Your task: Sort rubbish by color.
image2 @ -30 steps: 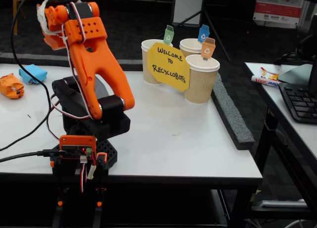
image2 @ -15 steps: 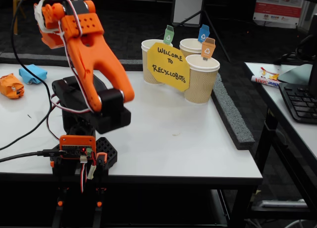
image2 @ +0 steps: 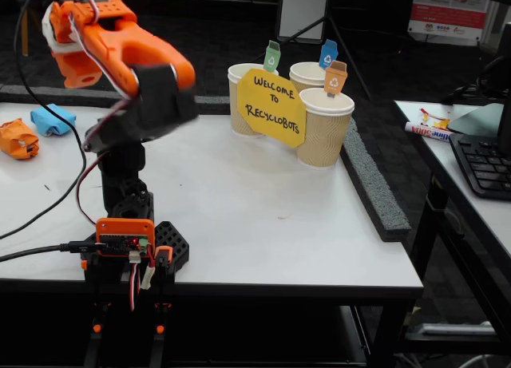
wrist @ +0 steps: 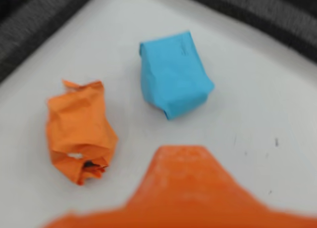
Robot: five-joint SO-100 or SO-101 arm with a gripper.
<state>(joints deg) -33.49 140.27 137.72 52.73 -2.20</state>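
Filling the lower edge of the wrist view, a blurred orange part of the gripper [wrist: 181, 188] is seen, and only this one wedge of it is shown, so whether its fingers are spread or pressed together cannot be told. Just beyond it, on the white table [wrist: 257, 104], the orange paper wad [wrist: 79, 131] is found to the left and the light blue paper wad [wrist: 173, 74] to the right and a little farther off; the two are near each other but apart. Nothing is held between them and the gripper.

In the fixed view, the arm's base [image2: 128, 240] is seen clamped at the near edge of the table, with cables trailing to the left. The orange arm [image2: 112, 49] is raised above it and reaches toward the left (motion blur softens its outline). At the far left of the table the orange wad [image2: 17, 139] and the light blue wad [image2: 53, 119] are seen side by side. Farther back and to the right, three paper cups [image2: 325, 128] with small coloured tags are grouped behind a yellow sign [image2: 271, 107]. A green wad is not made out in either view.
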